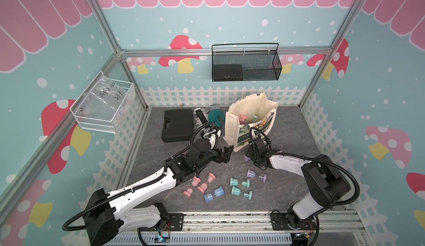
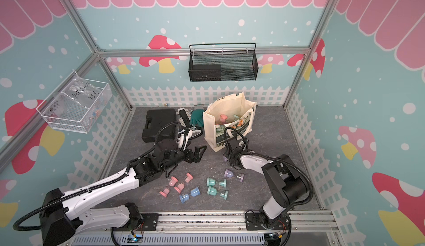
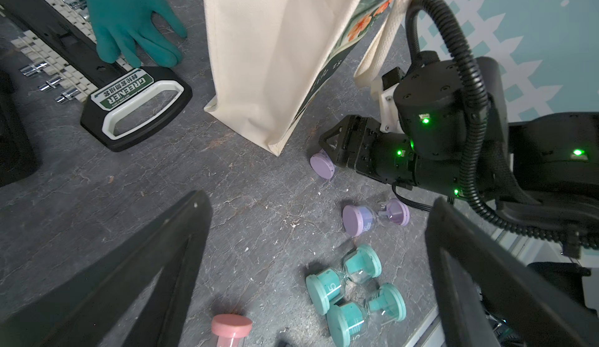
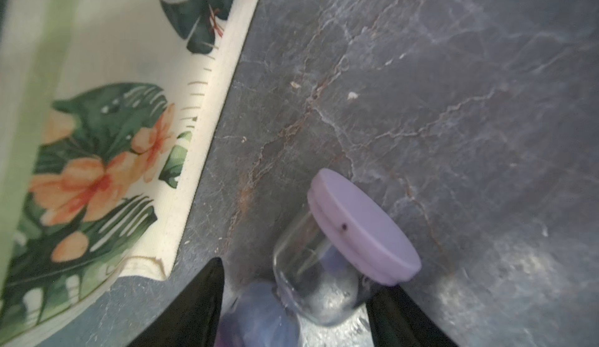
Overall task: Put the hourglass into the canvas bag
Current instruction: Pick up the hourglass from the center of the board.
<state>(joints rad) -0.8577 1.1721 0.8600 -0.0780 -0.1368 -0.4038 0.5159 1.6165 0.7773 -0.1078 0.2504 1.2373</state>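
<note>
Right gripper [image 4: 295, 277] sits low, its jaws half apart around the purple hourglass [image 4: 363, 228] lying on the table [image 4: 453, 102], just beside the bag [image 4: 97, 167]. I cannot tell if it pinches yet. Smooth glass could slip out and roll, or the lift could bump the bag.

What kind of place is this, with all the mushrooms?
Probably a robot practice booth, decorated like a toy garden. An aluminium frame holds walls printed with mushrooms and a white fence, and a left arm and right arm are mounted on a rail.
</note>
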